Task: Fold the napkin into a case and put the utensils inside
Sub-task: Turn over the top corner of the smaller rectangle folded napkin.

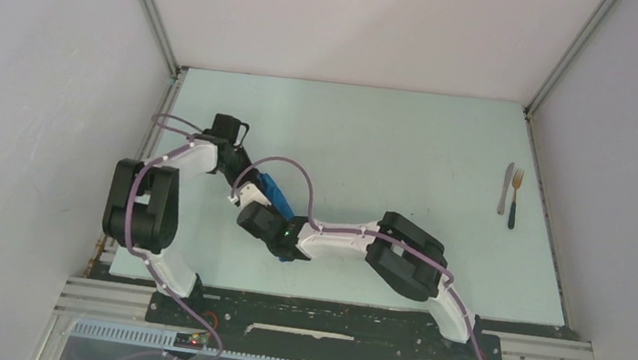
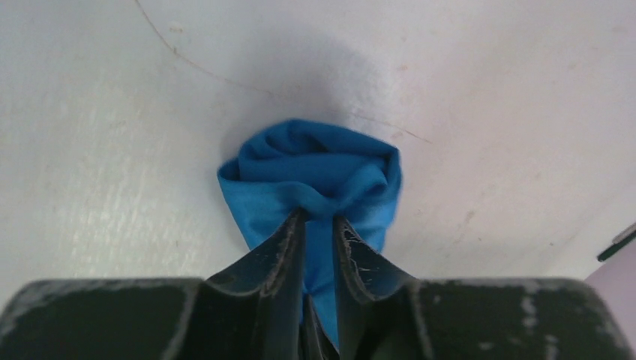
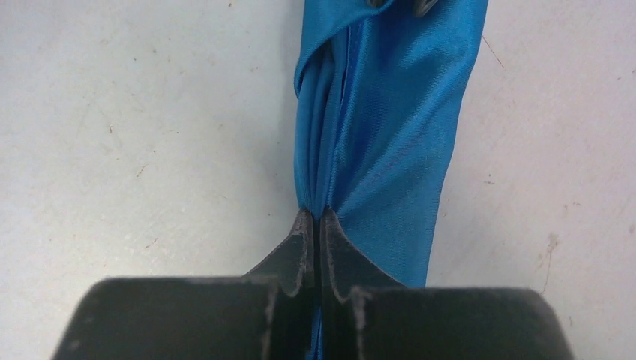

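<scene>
**Overhead view.** The tabletop (image 1: 377, 123) carries two groups, well apart. Left of centre, both arms converge on the napkin (image 1: 275, 191). Near the right edge lie the knife (image 1: 504, 189) and the fork (image 1: 513, 208), side by side and untouched, with their long axes parallel and running near to far. The napkin rests on the tabletop, gathered into a narrow band. Its long axis runs obliquely, from far-left to near-right, and the wrists hide only parts of it from above.

**Left wrist view.** The left hand (image 2: 319, 219) has its jaws narrow, with a fold of the blue cloth between them. The rest of that end is bunched just beyond the fingertips.

**Right wrist view.** The right hand (image 3: 315, 214) has its jaws closed tip to tip where the pleats converge, pinching the cloth. The band stretches straight away from it.

**Reading.** The fold into a case appears unfinished, since no open mouth is visible. The knife and fork lie well to the right of both hands, on the right arm's side, so that arm is judged the nearer one. Their axes stand at an angle to the band, so one or the other would probably need turning before insertion.
</scene>
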Controlling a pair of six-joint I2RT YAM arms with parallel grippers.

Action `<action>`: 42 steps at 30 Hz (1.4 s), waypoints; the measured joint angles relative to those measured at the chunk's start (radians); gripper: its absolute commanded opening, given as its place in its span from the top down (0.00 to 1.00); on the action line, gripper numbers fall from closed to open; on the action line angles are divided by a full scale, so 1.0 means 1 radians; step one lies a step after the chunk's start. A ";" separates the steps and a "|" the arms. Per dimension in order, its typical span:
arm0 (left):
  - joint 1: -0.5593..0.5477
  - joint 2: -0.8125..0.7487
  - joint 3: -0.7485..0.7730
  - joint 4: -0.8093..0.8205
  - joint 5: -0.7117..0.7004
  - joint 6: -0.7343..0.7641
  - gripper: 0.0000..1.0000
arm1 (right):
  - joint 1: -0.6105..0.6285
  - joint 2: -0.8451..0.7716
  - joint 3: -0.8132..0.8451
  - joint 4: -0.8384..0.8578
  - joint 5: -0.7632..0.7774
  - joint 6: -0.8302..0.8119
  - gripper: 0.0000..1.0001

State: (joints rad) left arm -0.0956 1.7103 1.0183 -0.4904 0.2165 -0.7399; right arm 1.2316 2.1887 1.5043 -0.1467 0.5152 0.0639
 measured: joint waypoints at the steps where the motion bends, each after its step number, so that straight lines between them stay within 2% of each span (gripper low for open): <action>1: 0.000 -0.025 0.000 -0.012 0.000 0.004 0.68 | -0.002 -0.003 -0.005 0.007 -0.004 0.003 1.00; 4: 0.000 -0.127 0.008 -0.063 -0.005 0.018 0.63 | -0.015 -0.028 -0.040 0.032 -0.046 0.022 1.00; 10: 0.021 -0.337 0.117 -0.177 -0.058 0.092 0.59 | -0.050 -0.133 -0.131 0.043 -0.208 0.093 1.00; 15: 0.056 -0.507 0.140 -0.251 -0.109 0.156 0.58 | -0.119 -0.244 -0.212 0.132 -0.455 0.241 1.00; 19: 0.057 -0.566 0.132 -0.292 -0.108 0.186 0.58 | -0.236 -0.291 -0.321 0.338 -0.705 0.436 1.00; 23: 0.057 -0.581 0.089 -0.306 -0.083 0.203 0.58 | -0.360 -0.256 -0.438 0.588 -0.896 0.654 1.00; 28: 0.057 -0.578 0.021 -0.305 -0.038 0.207 0.58 | -0.452 -0.107 -0.531 0.918 -1.040 0.893 1.00; 34: 0.045 -0.543 0.002 -0.285 -0.003 0.206 0.58 | -0.508 -0.067 -0.644 1.118 -1.109 1.005 0.94; 39: 0.005 -0.497 0.003 -0.249 0.004 0.193 0.58 | -0.578 -0.067 -0.692 1.202 -1.149 1.023 0.90; 42: -0.034 -0.453 0.004 -0.225 0.010 0.180 0.58 | -0.632 -0.067 -0.721 1.221 -1.172 1.028 0.78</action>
State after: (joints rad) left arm -0.1299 1.2575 1.0222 -0.7155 0.2268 -0.5594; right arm 0.5999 2.1220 0.7837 1.0748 -0.6563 1.0916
